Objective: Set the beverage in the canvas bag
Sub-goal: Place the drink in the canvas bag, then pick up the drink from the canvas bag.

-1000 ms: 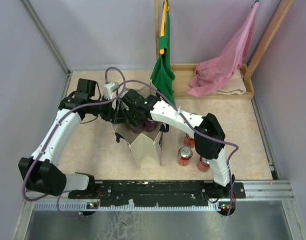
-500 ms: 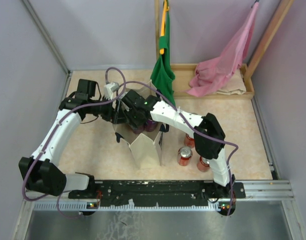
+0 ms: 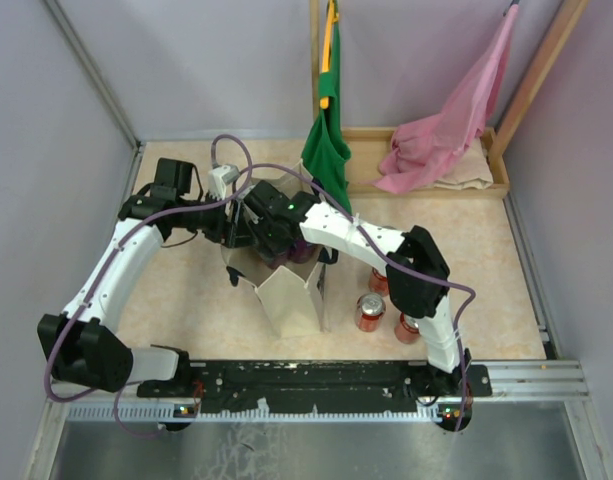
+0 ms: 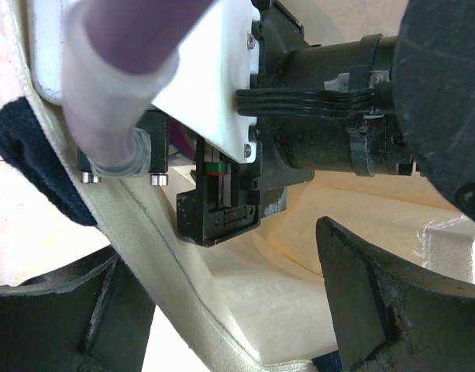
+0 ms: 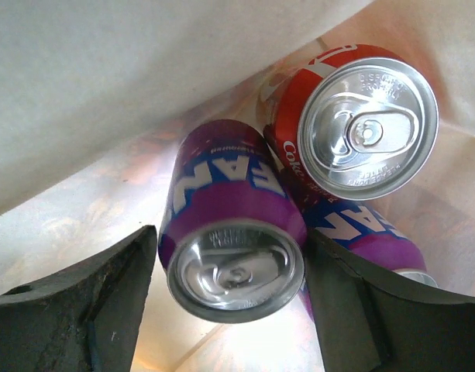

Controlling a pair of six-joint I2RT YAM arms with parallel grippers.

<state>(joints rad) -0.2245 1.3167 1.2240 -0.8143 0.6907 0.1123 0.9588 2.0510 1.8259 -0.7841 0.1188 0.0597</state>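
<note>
Purple can [image 5: 233,232] between right claw [image 5: 228,306] fingers [image 5: 67,310]

White arm links [image 3: 111,275], black joints [image 3: 86,355], purple cables [image 3: 231,138], small green status light [image 3: 289,208]

top view high, facing down; both wrist views close at the canvas bag [image 3: 291,295], common to all three
</note>
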